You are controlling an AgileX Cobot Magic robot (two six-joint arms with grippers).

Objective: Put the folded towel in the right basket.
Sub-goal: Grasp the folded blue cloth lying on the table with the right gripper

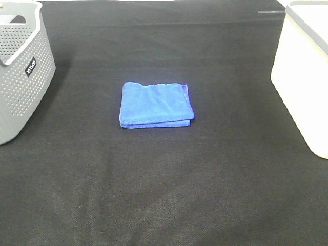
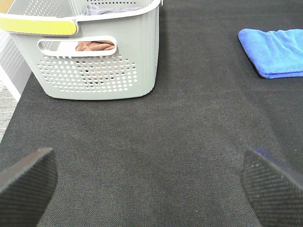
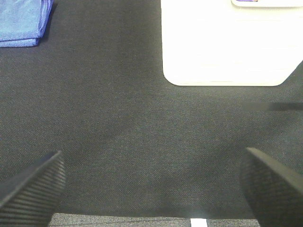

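The near part of the worktop is bare. It is covered edge to edge in a black cloth with a fine weave. In the right wrist view the cloth's edge shows, and beyond it a strip of grey floor.

The left end effector hangs above this bare cloth with its jaws spread wide. Its two dark ribbed fingers sit at opposite sides of its view with nothing between them. The right end effector is the same, wide open and holding nothing, over empty cloth.

Further in, at the middle of the worktop, lies the blue towel. It is folded into a rough square and lies flat, with its layered edges showing along the near side and the right side. It sits between the two baskets, well apart from both and from both end effectors.

At the far left stands a grey basket with perforated walls and a small dark label. A brownish fabric shows through its handle slot. At the far right stands the white basket, smooth-walled and upright on the cloth. What it holds cannot be told.
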